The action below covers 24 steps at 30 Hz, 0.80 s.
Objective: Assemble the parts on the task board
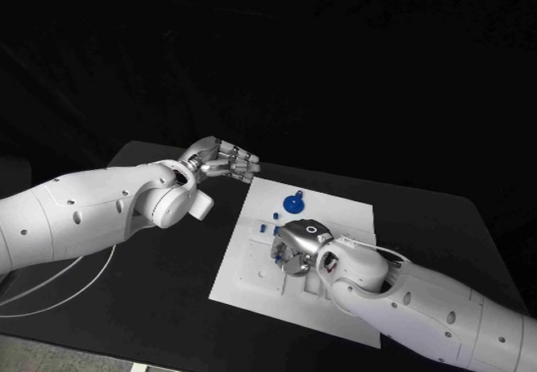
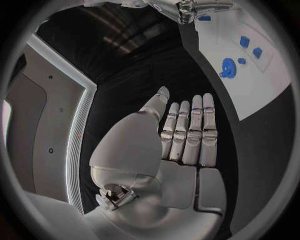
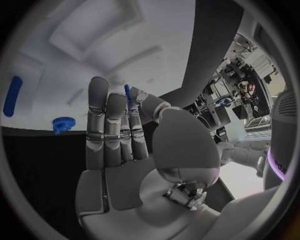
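Right hand [image 1: 300, 246] is sitting over the middle of the board [image 1: 248, 283], back of the hand facing the head camera, so that view is hiding what the fingers are doing. Right wrist view is filling the gap: right hand [image 3: 125, 145] is pinching a thin blue pin [image 3: 127, 93] between thumb and a fingertip, the other fingers lying straight and close together, the white plate behind them.

Left hand [image 1: 226, 161] is hovering off the board's far left corner, above the black table [image 1: 159, 272], holding nothing. Its own wrist view is showing the fingers [image 2: 190, 132] straight and side by side, thumb apart, palm empty.

Board is lying in the middle of the table, turned at an angle.

Parts, head view: blue gear [image 1: 294, 203] on the far end of the board, small blue pieces [image 1: 275, 216] just beside the right hand toward the gear. Left wrist view is showing the gear [image 2: 228, 67] with more small blue blocks [image 2: 244, 41] near it. Right wrist view is catching the gear [image 3: 62, 123] at the board edge and a long blue bar [image 3: 12, 96] lying flat, well apart from the pin.
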{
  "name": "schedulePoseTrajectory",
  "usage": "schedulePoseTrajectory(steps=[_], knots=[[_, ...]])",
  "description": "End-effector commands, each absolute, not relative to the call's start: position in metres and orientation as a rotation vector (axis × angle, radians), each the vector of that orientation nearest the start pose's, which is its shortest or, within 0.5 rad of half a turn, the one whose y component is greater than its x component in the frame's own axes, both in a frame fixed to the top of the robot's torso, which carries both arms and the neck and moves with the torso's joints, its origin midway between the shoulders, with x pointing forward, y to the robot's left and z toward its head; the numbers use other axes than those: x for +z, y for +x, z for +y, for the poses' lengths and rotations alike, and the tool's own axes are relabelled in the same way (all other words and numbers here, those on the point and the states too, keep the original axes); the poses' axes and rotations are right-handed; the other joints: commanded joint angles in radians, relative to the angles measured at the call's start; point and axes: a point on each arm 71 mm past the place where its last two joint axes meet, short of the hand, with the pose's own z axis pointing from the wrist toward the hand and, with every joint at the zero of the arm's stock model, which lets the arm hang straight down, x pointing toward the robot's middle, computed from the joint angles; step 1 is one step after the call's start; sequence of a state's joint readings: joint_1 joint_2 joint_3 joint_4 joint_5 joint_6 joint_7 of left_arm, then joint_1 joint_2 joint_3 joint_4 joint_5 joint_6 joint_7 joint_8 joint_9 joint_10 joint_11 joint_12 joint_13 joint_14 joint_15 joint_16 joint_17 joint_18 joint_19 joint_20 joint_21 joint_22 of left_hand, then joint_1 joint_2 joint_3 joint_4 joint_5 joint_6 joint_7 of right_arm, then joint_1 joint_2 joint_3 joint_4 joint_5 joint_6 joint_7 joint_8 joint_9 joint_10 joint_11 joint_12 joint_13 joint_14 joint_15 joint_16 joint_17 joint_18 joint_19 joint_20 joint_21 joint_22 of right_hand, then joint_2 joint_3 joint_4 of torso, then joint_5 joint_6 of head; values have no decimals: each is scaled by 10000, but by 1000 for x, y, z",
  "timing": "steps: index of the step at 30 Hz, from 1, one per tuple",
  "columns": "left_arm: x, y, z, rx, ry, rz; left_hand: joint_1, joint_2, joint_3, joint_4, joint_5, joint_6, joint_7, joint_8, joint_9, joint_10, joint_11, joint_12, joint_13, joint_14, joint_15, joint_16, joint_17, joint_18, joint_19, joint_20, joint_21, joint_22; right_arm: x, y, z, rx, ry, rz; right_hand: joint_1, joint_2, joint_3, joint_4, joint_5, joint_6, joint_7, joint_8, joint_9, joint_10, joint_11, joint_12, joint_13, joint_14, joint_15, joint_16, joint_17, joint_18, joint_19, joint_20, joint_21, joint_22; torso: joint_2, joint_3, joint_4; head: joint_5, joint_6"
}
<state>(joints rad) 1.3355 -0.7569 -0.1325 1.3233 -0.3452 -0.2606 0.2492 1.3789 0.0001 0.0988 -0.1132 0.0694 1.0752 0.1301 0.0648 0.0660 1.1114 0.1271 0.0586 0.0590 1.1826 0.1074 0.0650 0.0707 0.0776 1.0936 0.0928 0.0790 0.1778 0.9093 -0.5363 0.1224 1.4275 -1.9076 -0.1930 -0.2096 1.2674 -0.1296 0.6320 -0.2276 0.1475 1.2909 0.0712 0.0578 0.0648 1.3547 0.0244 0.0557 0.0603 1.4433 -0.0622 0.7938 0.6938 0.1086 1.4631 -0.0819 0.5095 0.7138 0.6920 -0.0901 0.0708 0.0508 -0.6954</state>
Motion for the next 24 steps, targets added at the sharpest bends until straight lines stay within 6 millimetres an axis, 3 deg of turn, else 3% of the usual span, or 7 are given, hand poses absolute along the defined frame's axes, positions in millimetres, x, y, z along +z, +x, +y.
schedulePoseTrajectory(steps=[1, 24], knots=[[-156, 535, 218, -12914, -7159, 15919, 70, 45, 53, 38, 31, 42, 6, -6, -3, 60, 6, 6, -6, 40, 20, -4, 10, 8, 57, -3, 45, -18, -267, 446, -71, 6230, -4766, 16997, -26, 89, 13, -70, 53, 21, 28, 55, 16, 29, -6, 40, 12, 8, -47, 31, -9, 189, 69, -73, -68, 8, -2, 6, -12, 39, -24], [-158, 535, 219, -12909, -7190, 16055, 82, 50, 45, 80, 16, 52, 3, -2, 0, 39, 13, 7, -6, 23, 27, -4, 10, 8, 52, 5, 41, -42, -275, 448, -71, 6022, -4759, 17022, -46, 97, 28, -105, 71, 28, 24, 58, 18, 40, -9, 40, 13, 7, -48, 49, -30, 193, 107, -73, -156, 118, -2, 1, 0, 7, -3]])
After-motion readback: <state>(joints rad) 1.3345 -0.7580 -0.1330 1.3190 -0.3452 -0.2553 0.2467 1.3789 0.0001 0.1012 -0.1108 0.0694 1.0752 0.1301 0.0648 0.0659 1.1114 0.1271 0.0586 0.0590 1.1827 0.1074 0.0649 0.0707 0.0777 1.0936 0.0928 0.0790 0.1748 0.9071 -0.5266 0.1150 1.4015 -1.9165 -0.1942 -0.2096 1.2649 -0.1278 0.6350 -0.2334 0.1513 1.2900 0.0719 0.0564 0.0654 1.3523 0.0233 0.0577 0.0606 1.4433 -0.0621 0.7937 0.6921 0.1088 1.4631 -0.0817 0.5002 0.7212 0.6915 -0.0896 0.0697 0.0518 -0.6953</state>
